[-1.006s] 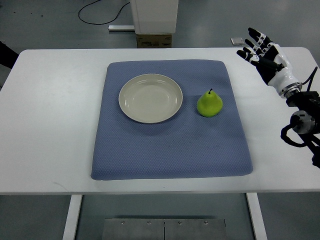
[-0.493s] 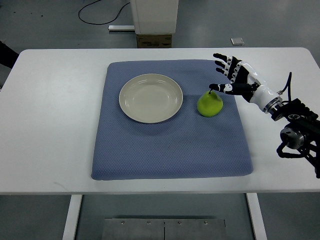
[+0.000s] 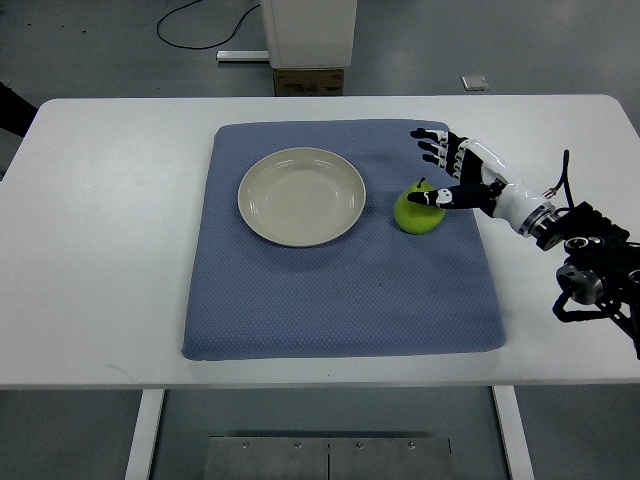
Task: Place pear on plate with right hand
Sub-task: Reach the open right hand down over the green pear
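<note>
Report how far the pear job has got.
Done: the right hand has reached the pear, which sits on the blue mat beside the plate. In hand: fingers are spread behind the pear, thumb over it, not closed. Left: grasp, lift, and set it on the empty plate.

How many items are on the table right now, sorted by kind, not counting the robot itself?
Pear: 1
Plate: 1
Blue mat: 1
Total: 3
</note>
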You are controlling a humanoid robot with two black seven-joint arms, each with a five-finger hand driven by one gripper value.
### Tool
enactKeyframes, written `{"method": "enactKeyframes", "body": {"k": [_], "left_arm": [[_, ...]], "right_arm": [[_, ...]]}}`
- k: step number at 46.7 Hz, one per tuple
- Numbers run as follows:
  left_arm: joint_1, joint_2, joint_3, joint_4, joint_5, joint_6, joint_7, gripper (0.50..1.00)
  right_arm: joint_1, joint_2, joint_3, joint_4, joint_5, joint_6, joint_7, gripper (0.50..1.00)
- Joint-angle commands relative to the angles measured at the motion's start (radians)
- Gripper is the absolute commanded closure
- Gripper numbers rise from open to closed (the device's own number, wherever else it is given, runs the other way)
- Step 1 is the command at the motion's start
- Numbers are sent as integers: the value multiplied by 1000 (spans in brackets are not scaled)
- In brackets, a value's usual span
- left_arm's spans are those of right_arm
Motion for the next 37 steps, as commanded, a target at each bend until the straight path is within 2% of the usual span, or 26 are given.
{"method": "enactKeyframes", "body": {"k": [1, 24, 37], "left_arm": [[0, 0, 0, 0, 0, 0, 0, 500], [2, 0, 0, 0, 0, 0, 0, 500], [0, 0, 0, 0, 0, 0, 0, 500]], "right_arm": [[1, 0, -16, -1, -10, -10, 0, 500], [-8, 11, -4, -5, -1, -27, 0, 500], [-10, 11, -70, -6, -35, -34, 0, 500]]}}
